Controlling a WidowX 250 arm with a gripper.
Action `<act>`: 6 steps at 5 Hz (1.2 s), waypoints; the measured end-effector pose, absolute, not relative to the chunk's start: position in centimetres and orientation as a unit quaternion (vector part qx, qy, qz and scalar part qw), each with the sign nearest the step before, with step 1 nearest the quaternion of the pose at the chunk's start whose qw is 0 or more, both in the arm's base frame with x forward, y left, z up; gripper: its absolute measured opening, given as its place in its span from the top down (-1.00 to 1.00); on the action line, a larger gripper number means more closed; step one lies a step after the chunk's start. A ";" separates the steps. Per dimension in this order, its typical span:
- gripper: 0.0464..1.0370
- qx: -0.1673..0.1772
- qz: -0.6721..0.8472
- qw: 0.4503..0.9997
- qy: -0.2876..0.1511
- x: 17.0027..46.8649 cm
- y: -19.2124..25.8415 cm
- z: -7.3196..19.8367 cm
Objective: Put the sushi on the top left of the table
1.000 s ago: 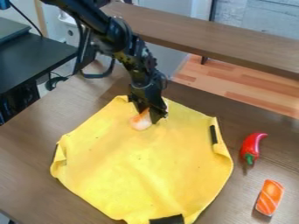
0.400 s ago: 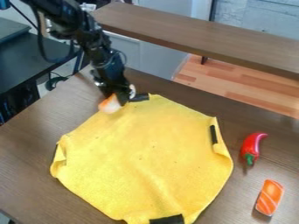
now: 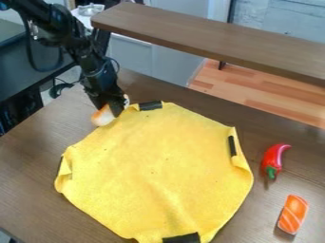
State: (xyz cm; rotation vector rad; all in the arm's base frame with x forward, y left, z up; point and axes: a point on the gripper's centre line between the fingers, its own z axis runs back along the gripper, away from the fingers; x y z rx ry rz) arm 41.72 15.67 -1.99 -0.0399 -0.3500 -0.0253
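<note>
Swung farther left, the arm (image 3: 95,69) slants down beside the yellow cloth (image 3: 155,171), its claw (image 3: 114,110) pinching the sushi (image 3: 101,116).

Toward eleven o'clock, a black arm (image 3: 77,43) is seen, built from chunky, angular segments with bulky joints. Pale glints are caught along its casing. A black cable (image 3: 29,56) is looped toward ten o'clock; the gripper (image 3: 109,108) is finished in matching black.
</note>
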 end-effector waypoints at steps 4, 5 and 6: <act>-0.78 -0.001 0.018 0.986 -0.168 40.6 19.9 -3.1; -0.93 -0.007 0.010 0.987 -0.159 40.5 19.6 -3.0; -0.93 -0.044 0.009 0.988 -0.150 40.2 18.9 -2.5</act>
